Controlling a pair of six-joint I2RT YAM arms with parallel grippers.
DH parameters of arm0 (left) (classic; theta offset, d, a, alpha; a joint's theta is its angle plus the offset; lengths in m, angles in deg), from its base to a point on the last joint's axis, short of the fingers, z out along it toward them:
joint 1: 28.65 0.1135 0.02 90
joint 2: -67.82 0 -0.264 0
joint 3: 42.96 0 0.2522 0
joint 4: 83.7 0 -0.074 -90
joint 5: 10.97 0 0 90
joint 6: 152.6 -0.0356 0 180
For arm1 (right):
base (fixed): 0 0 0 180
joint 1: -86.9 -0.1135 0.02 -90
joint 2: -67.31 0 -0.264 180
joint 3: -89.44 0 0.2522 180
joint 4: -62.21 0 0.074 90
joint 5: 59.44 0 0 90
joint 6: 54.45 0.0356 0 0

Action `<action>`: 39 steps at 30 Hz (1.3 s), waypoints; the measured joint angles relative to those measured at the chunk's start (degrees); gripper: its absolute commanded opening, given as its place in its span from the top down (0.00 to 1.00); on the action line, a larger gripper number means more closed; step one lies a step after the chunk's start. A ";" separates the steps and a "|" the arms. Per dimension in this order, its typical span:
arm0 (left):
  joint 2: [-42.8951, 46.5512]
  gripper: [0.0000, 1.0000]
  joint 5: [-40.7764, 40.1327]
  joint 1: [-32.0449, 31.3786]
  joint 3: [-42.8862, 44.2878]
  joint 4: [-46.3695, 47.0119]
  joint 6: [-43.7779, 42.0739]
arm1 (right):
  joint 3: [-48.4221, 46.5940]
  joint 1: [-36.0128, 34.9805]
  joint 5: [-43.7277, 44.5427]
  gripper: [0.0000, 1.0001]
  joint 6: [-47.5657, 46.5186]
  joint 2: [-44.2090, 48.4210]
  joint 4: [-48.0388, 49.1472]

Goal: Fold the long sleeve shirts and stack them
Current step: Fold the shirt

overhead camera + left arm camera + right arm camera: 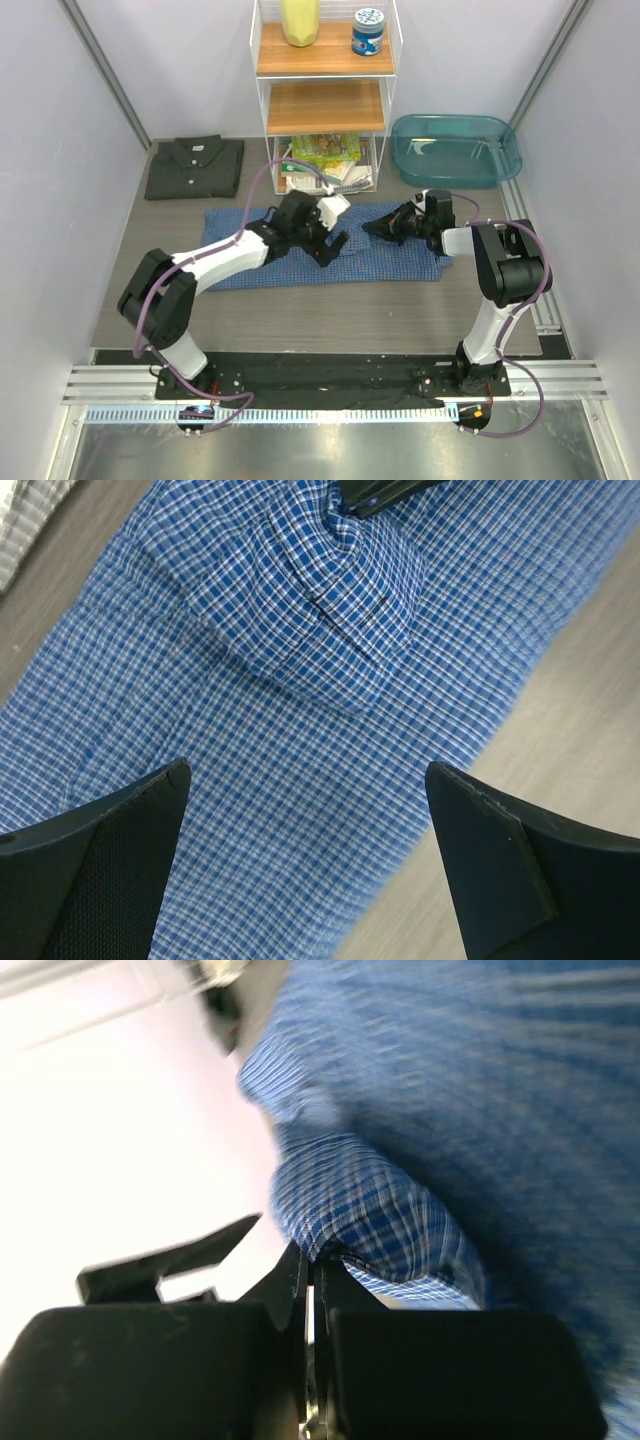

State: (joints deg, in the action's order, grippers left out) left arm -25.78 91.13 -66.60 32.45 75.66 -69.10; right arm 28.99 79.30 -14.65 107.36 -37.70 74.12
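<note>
so the left gripper (305, 780) hangs wide open and empty over the blue shirt (400, 262) mid table (300, 320), right gripper (312, 1270) pinched tight on a fold of it

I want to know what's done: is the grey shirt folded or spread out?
Folded. The grey shirt lies as a compact rectangle, collar showing, no sleeves sticking out.

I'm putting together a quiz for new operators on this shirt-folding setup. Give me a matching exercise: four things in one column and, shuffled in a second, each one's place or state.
Things
1. blue checked shirt
2. charcoal shirt
3. left gripper
4. right gripper

Places or states
A. shut, pinching a raised fold
B. folded, at the far left of the table
C. open, above checked fabric
D. spread across the middle of the table

Pairs: 1-D, 2-B, 3-C, 4-A
</note>
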 measured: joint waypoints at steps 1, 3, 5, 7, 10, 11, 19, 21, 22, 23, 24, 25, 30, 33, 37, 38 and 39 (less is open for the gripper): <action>-0.66 0.00 -1.81 -1.11 -0.02 0.61 -1.18 | -0.02 0.15 1.27 0.99 -0.37 -0.26 -1.29; -2.38 0.01 -5.88 -3.74 -0.17 2.80 -5.07 | -0.04 0.33 3.21 0.99 -1.07 -0.87 -3.34; -3.56 0.05 -8.22 -5.38 -0.59 4.66 -8.04 | -0.11 0.37 4.52 0.99 -1.51 -1.55 -5.05; -4.37 0.07 -9.55 -6.64 -1.05 5.99 -10.82 | -0.13 0.57 5.64 0.99 -1.86 -2.01 -6.71; -5.53 0.12 -11.10 -8.59 -1.46 7.85 -15.06 | -0.13 0.59 6.40 0.99 -2.19 -2.03 -8.02; -5.95 0.16 -11.45 -9.03 -1.49 8.37 -16.04 | -0.13 0.59 6.51 0.99 -2.25 -2.03 -8.15; -11.15 0.26 -12.37 -10.01 1.55 9.07 -16.79 | -0.13 0.59 6.62 0.99 -2.54 -2.14 -8.20; -11.17 0.23 -9.49 -7.67 2.91 7.58 -10.95 | -0.13 0.59 6.62 0.99 -2.80 -2.14 -8.28; -10.91 0.22 -8.07 -6.32 3.41 7.08 -8.33 | -0.13 0.59 6.64 0.99 -2.93 -2.14 -8.39; -10.51 0.21 -5.46 -4.31 3.98 6.56 -3.98 | -0.13 0.59 6.67 0.99 -3.02 -2.14 -8.46; -9.90 0.21 -3.32 -2.21 4.11 6.34 -0.22 | -0.13 0.59 6.73 0.99 -3.08 -2.16 -8.61; -8.92 0.21 -0.31 0.17 4.11 5.99 4.22 | -0.13 0.59 6.75 0.99 -3.15 -2.16 -8.66; -5.88 0.23 9.22 6.58 2.86 7.06 21.77 | -0.13 0.59 6.80 0.99 -3.15 -2.40 -8.59; -6.01 0.25 13.53 6.38 0.24 9.86 30.56 | -0.13 0.59 6.80 0.99 -3.13 -2.58 -8.57; -8.37 0.27 16.48 5.79 -2.36 13.46 39.89 | -0.13 0.59 6.75 0.99 -3.13 -2.89 -8.55; -9.44 0.28 16.68 5.68 -2.38 14.25 41.75 | -0.13 0.59 6.75 0.99 -3.13 -2.95 -8.52; -10.40 0.28 16.81 5.68 -2.38 14.88 43.12 | -0.13 0.59 6.75 0.99 -3.13 -3.04 -8.52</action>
State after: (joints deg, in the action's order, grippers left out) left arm -36.19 107.94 -60.92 30.06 90.55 -25.98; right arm 28.85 79.89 -7.90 104.23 -40.74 65.59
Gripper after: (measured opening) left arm 0.731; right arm 0.033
